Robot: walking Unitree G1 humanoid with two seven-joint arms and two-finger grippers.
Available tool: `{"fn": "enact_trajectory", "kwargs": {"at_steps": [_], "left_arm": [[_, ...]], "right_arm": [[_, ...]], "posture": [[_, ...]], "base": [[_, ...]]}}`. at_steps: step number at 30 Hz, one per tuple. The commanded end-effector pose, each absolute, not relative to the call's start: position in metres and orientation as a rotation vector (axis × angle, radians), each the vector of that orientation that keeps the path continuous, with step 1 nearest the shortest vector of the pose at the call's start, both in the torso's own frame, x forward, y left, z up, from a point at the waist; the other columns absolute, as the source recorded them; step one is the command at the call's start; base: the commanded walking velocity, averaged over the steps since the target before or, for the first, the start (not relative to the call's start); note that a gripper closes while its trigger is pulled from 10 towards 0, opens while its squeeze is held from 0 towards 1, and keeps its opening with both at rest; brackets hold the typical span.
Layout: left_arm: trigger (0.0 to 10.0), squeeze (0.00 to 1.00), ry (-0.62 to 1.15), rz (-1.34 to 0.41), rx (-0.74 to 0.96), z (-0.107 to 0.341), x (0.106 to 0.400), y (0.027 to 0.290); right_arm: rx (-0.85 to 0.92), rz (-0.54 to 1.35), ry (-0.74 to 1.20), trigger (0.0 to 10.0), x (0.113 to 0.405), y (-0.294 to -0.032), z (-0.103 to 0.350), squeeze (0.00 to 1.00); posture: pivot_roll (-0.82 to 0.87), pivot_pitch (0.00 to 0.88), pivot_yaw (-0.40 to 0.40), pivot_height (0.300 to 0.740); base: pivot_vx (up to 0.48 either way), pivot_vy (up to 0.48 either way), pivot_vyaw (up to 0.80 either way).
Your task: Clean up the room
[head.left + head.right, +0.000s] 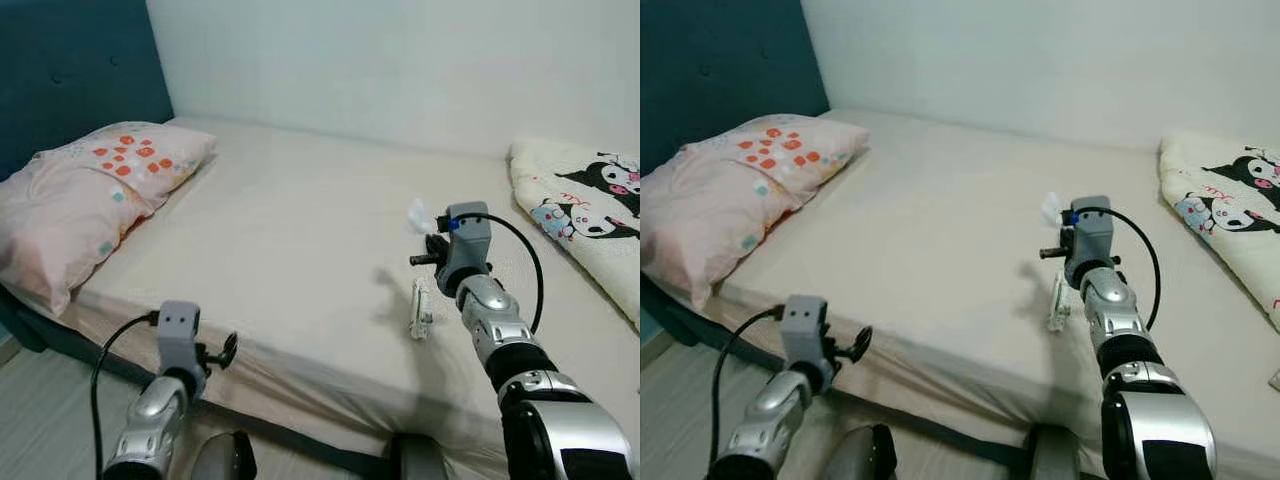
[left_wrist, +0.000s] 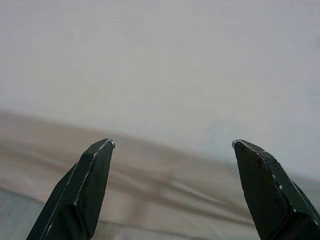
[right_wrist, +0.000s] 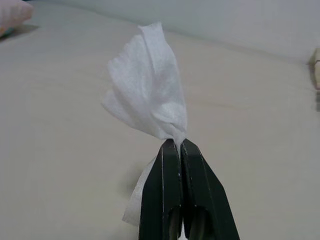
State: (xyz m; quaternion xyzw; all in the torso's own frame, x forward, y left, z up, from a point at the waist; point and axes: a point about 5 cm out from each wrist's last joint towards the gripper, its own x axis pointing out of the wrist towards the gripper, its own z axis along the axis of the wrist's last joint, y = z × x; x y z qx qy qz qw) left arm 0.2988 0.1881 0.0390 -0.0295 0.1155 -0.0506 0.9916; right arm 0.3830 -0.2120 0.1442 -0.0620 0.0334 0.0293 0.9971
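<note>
We see the right gripper (image 3: 176,145) pressed together on a white tissue (image 3: 147,87), which stands up crumpled from the fingertips; a further flap of it hangs below the fingers (image 3: 162,200). In the head views the tissue (image 1: 418,214) shows as a small white tuft right of centre, just beyond the wrist of the right arm (image 1: 500,330), held above the bed (image 1: 300,230). Just left of that arm, a small white packet-like object (image 1: 421,308) lies on the sheet; we cannot tell what it is.

The left gripper (image 2: 172,145) has its fingers (image 2: 85,185) well apart, holding nothing, with pale sheet and the bed's edge blurred beyond them. The left arm (image 1: 165,390) sits at the lower left of the frame, beside the bed's near edge.

A pink pillow (image 1: 90,195) with orange spots lies at the upper left, against a dark teal headboard (image 1: 70,70). At the right edge a cream blanket (image 1: 590,210) with black-and-white cartoon figures lies folded on the bed. A pale wall (image 1: 400,60) runs across the top.
</note>
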Motion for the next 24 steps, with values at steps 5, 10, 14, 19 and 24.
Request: {"fn": "enact_trajectory", "kwargs": {"at_steps": [5, 10, 14, 19, 24], "left_arm": [[10.0, 0.0, 0.249, -0.109, -0.067, 0.032, 0.295, 0.183], [10.0, 0.0, 0.266, -0.123, -0.049, 0.024, 0.287, 0.188], [10.0, 0.0, 0.268, -0.127, -0.02, 0.021, 0.271, 0.199], [10.0, 0.0, 0.282, -0.125, 0.007, 0.019, 0.259, 0.208], [10.0, 0.0, 0.258, -0.113, 0.017, 0.031, 0.245, 0.218]], "right_arm": [[-0.162, 0.009, 0.161, 0.0, 0.377, -0.218, 0.126, 0.0], [-0.125, -0.062, 0.311, 0.0, 0.365, -0.226, 0.098, 0.0], [-0.071, -0.078, 0.365, 0.0, 0.358, -0.226, 0.083, 0.0], [-0.123, -0.12, 0.417, 10.0, 0.353, -0.231, 0.076, 0.0], [-0.137, -0.201, 0.443, 10.0, 0.349, -0.242, 0.073, 0.0]], "posture": [[0.05, 0.0, 0.016, 0.453], [0.06, 0.0, 0.033, 0.453], [0.09, 0.0, 0.049, 0.453], [0.12, 0.06, 0.045, 0.453], [0.17, 0.156, 0.076, 0.453]], "base": [[0.0, 0.0, 0.0], [0.0, 0.0, 0.0], [0.0, 0.0, 0.0], [0.0, 0.0, 0.0], [0.0, 0.0, 0.0]]}}
